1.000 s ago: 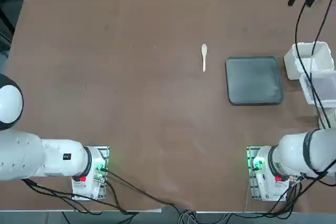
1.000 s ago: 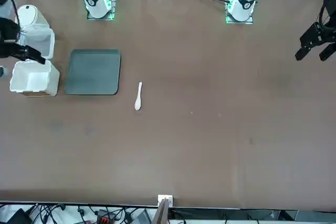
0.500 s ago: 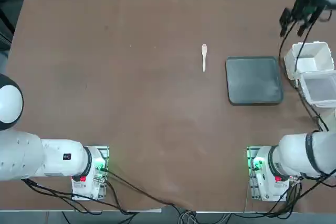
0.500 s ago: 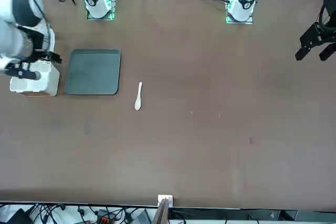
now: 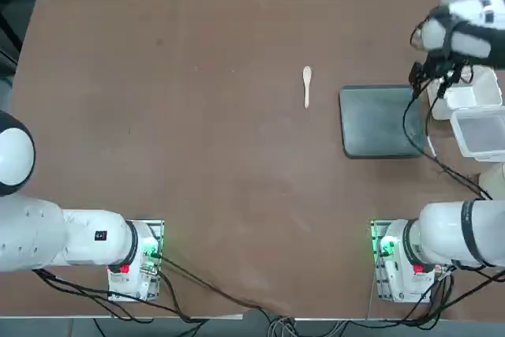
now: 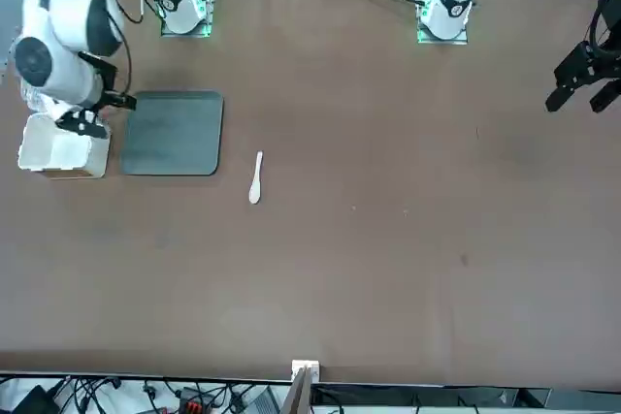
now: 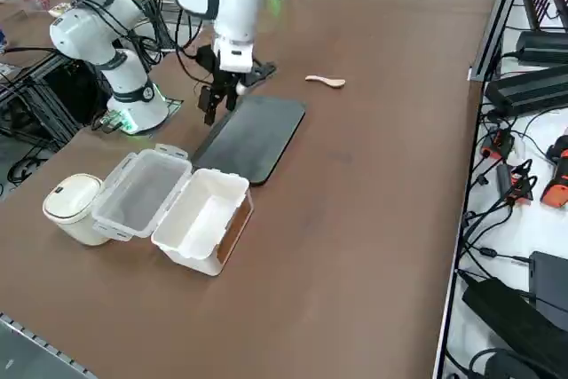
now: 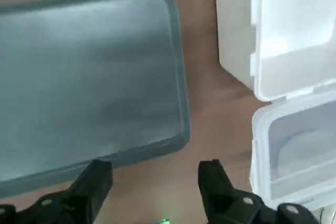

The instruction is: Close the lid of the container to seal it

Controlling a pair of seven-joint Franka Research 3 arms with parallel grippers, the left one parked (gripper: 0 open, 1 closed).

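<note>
The right gripper (image 7: 224, 93) hung above the table at upper left of the right side view, over the near edge of the grey tray (image 7: 253, 135), fingers spread wide and holding nothing. The container (image 7: 206, 219) sat open at lower left of centre, beside the tray. The lid (image 7: 140, 193) lay flipped open against it, touching along one edge. A white spoon (image 5: 307, 84) lay near the top view's centre.

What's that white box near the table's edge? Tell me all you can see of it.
The container is a small squarish box of translucent white plastic with rounded corners, standing open and apparently empty on the brown table. Its lid lies flipped open, flat alongside, joined along one edge. It sits beside the dark grey tray. Nothing grips it.
</note>
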